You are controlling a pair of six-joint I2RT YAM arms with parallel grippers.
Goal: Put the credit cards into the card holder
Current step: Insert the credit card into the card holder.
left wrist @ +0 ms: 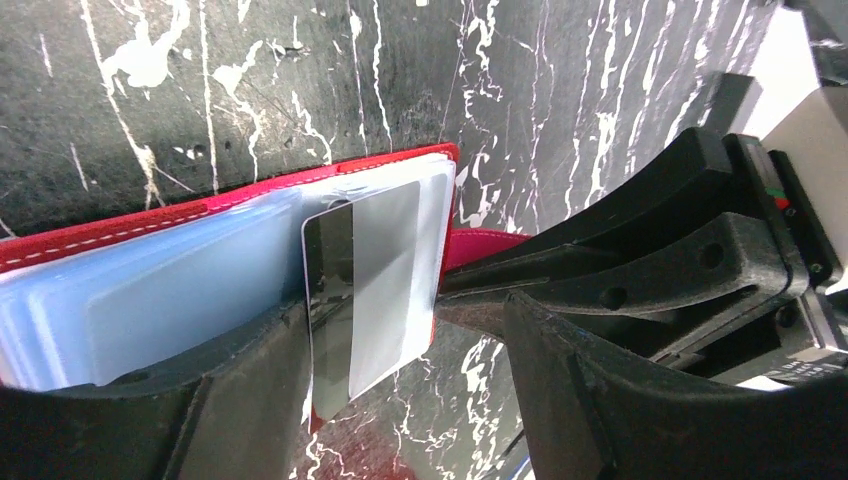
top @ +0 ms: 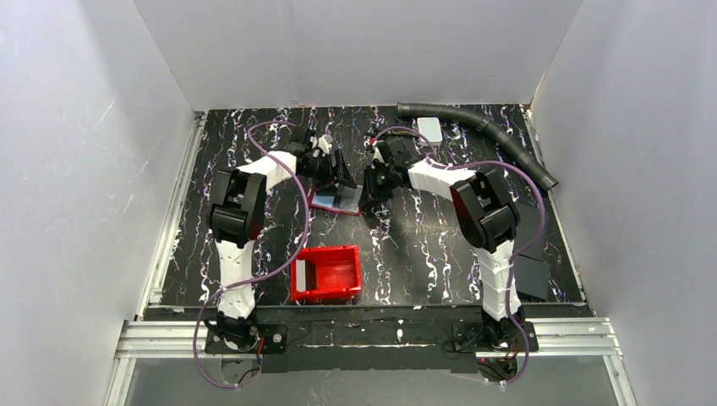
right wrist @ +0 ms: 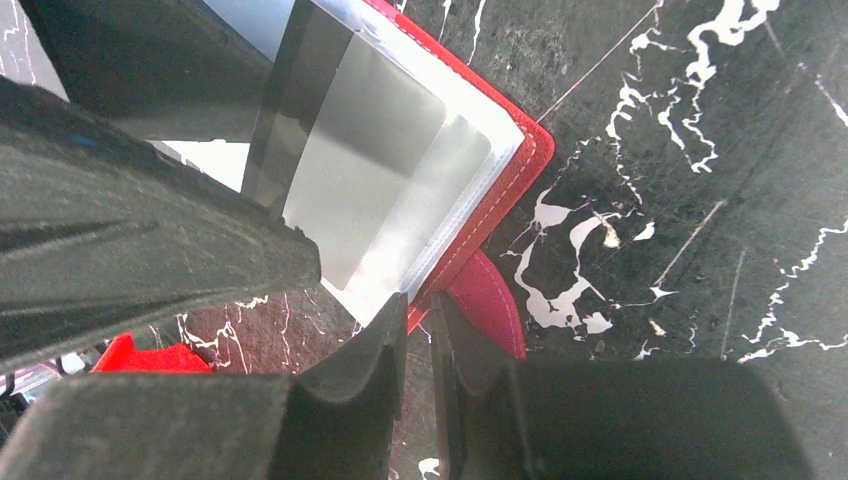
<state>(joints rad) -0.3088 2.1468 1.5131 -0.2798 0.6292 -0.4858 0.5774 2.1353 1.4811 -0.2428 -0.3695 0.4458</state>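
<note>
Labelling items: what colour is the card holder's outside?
Red, white stitching: card holder, best in left wrist view.

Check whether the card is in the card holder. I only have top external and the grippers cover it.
Observer: Left wrist shows the card lying on the open card holder, its striped end over the middle of the holder. Sleeved or not, I cannot tell.
Operator: Left gripper gripping it?
Observer: No. The left gripper is open, jaws wider than the card.
Operator: Right side?
Observer: The right gripper is pinched on the holder's edge, beside its red tab.
</note>
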